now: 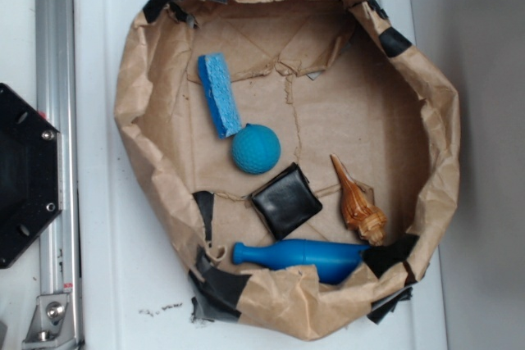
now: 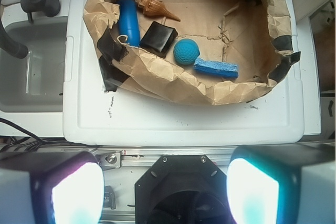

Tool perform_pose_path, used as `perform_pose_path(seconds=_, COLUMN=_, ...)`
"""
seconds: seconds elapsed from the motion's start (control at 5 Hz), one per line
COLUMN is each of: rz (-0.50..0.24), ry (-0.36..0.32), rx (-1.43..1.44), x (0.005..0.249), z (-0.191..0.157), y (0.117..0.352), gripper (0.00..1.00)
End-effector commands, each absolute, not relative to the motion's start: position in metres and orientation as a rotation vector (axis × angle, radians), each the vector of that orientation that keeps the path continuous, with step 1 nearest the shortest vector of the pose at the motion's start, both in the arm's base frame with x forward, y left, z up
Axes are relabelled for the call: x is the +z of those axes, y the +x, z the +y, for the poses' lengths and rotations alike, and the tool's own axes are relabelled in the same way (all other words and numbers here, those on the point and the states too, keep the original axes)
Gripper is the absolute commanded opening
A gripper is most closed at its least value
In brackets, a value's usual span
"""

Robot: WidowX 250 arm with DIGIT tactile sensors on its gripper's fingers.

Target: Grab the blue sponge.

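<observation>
Inside the brown paper nest (image 1: 139,104) we see the blue sponge (image 1: 219,94) lying flat, one end just beside the teal dimpled ball (image 1: 256,149). Near them sit a black square pouch (image 1: 286,200), a seashell (image 1: 358,202) and a blue bowling pin (image 1: 303,256), whose fat end hides under the folded paper edge. From the wrist view, our gripper (image 2: 165,192) is spread wide and holds nothing, well apart from the sponge; its glowing fingers (image 2: 77,192) are cut off at the bottom.
</observation>
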State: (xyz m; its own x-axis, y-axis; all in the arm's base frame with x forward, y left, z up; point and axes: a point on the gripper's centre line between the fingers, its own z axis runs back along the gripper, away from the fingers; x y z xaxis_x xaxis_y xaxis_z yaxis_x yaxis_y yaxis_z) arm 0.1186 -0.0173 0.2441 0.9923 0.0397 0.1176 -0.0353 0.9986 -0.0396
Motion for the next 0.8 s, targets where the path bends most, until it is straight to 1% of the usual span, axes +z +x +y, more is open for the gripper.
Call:
perform_pose_path(seconds=0.0, rz=-0.119, ry=-0.038, rx=0.038, x=0.244, z=-0.017, y=0.119, gripper=1.00)
perform_pose_path(seconds=0.2, rz=-0.132, ry=0.008, rx=0.085, x=0.241, z=0.006, y=0.163, gripper=1.00)
perform_pose_path(seconds=0.4, rz=-0.120, ry=0.046, rx=-0.001, x=0.221, z=0.012, y=0.203, gripper=1.00)
perform_pose_path(seconds=0.6, rz=-0.009, ry=0.037, rx=-0.253, x=0.178, z=0.017, y=0.225, gripper=1.00)
